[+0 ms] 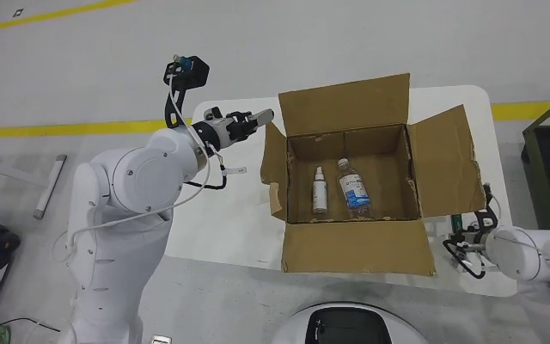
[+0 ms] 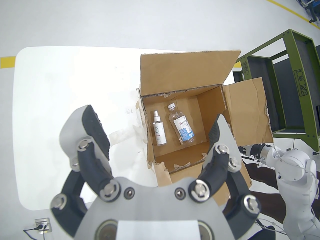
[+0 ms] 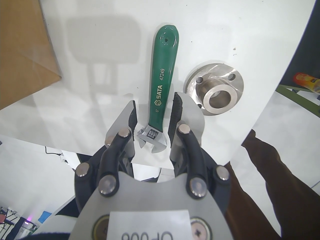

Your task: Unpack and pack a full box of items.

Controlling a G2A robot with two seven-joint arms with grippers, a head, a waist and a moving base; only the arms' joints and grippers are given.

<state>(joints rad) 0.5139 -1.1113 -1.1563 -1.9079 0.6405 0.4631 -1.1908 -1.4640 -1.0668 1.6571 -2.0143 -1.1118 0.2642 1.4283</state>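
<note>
The left claw [image 2: 156,118] hangs raised and spread wide; the right claw [image 3: 155,103] sits low, parted more narrowly.

White lettering, a logo and a five-digit number run along the green handle of the wrench [image 3: 162,86], which lies between the fingers of the right gripper [image 3: 155,111]. A white tag [image 3: 148,224] on that gripper's wrist plate carries dark characters, cut off at the edge. Ahead of the left gripper [image 2: 156,118], in the box [image 2: 185,71], the clear bottle [image 2: 181,127] wears a label with a percentage figure. The spray bottle [image 2: 158,131] beside it bears print too small to read. Lettering climbs a post of the green rack [image 2: 297,81] beyond.
</note>
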